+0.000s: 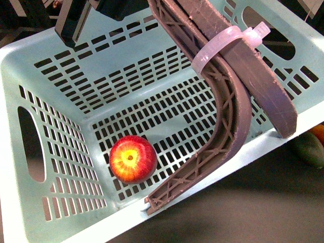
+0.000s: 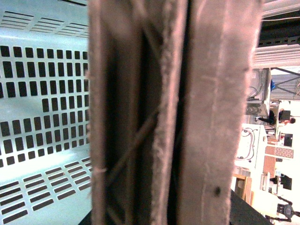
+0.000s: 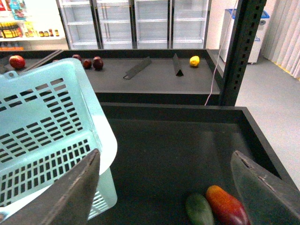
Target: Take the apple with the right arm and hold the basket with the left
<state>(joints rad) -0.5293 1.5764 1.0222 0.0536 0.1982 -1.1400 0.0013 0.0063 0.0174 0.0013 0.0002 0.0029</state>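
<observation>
The red apple [image 1: 132, 159] with a yellowish patch lies on the slotted floor of the tilted light-teal basket [image 1: 61, 81], near its front corner. My left gripper [image 1: 217, 166] is shut on the basket's front wall: one brown lattice finger [image 1: 230, 109] curves inside it, the flat one [image 1: 271, 96] lies outside. In the left wrist view the two fingers [image 2: 211, 117] fill the frame, pressed close, with the basket's wall [image 2: 42, 93] beside them. My right gripper [image 3: 168, 187] is open and empty over the dark bin floor, beside the basket [image 3: 42, 136]. The apple is hidden in both wrist views.
An oblong green fruit [image 3: 199, 211] and an orange-red fruit [image 3: 226, 206] lie between my right fingers; both show at the front view's right edge [image 1: 309, 149]. The bin's dark wall [image 3: 262, 136] rises beyond. A far shelf holds red fruits [image 3: 97, 62] and a yellow one [image 3: 194, 61].
</observation>
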